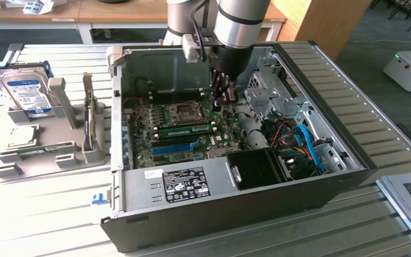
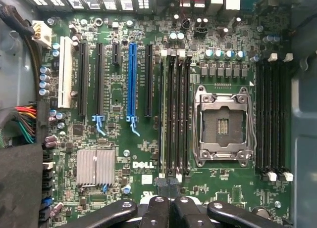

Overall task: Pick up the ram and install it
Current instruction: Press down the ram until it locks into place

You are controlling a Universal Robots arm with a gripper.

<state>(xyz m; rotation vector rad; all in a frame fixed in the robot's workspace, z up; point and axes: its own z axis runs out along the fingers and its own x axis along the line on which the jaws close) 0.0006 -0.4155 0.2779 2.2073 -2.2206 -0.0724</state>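
Note:
The ram (image 1: 184, 129), a long green stick with black chips, stands on edge in a slot of the motherboard (image 1: 145, 144) inside the open PC case. In the wrist view the ram (image 2: 162, 114) shows edge-on in the bank of black slots beside the CPU socket (image 2: 223, 124). My gripper (image 1: 223, 99) hangs a little above the board at the ram's end nearest the drive cage. Its black fingers (image 2: 157, 204) are shut together with nothing between them, over the end of the slot bank.
A long blue slot (image 2: 132, 79) runs parallel to the ram. The power supply (image 1: 180, 184), a black box and cables (image 1: 302, 142) crowd the case. A grey tray (image 1: 84, 155) at the exterior view's left holds a hard drive (image 1: 27, 93) and a second green stick (image 1: 38, 151).

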